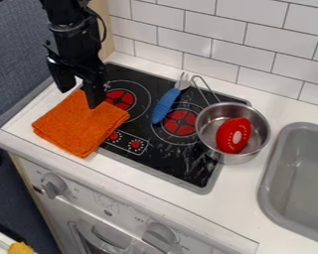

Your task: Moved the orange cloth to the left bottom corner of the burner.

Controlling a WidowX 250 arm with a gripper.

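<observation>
Black glass cooktop [168, 161] in white counter [241, 213]: folded orange cloth [79, 124] across its left front corner, black two-finger gripper [81, 98] over its left side, jaws spread, grey sink [263, 193] rightward, white-tiled wall [208, 25] behind.

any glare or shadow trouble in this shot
Camera view: pale streaks, seemingly reflections, cross the glossy black cooktop; camera view: bright highlights on the steel saucepan; camera view: the orange cloth looks matte, with no glare.
</observation>
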